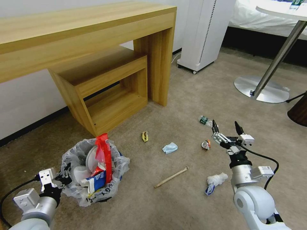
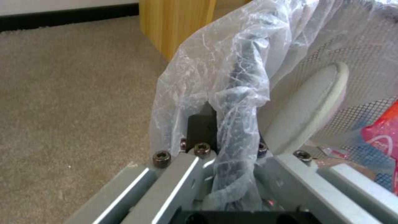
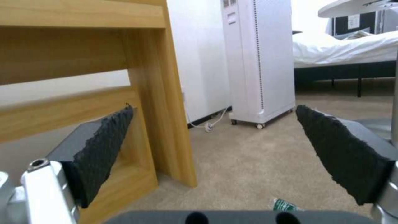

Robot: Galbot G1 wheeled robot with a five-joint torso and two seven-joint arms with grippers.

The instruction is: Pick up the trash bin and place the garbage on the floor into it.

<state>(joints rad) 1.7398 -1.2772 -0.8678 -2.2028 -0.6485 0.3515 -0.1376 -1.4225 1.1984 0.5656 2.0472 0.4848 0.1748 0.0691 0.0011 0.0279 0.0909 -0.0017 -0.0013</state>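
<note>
The trash bin point(image 1: 92, 169) stands on the floor point(image 1: 179, 204) at the lower left, its crinkly bag holding white slippers, a red wrapper and a cup. My left gripper point(image 1: 65, 174) is shut on the bin's near rim; the left wrist view shows the bag-covered rim point(image 2: 238, 102) clamped between the jaws, with a slipper point(image 2: 309, 105) inside. My right gripper point(image 1: 226, 127) hovers open over the carpet, pads point(image 3: 104, 149) wide apart. Loose garbage lies around: bottle point(image 1: 204, 120) point(image 3: 284, 204), crushed can point(image 1: 206, 144), blue mask point(image 1: 169, 148), yellow wrapper point(image 1: 145, 136), wooden stick point(image 1: 171, 177), tissue point(image 1: 216, 179).
A wooden desk point(image 1: 96, 28) with a lower shelf unit point(image 1: 105, 83) stands behind the bin. A white wheeled appliance point(image 1: 204, 35) is at the back, a round table's metal base point(image 1: 260, 89) to the right, and a brown bin point(image 1: 299, 110) at the right edge.
</note>
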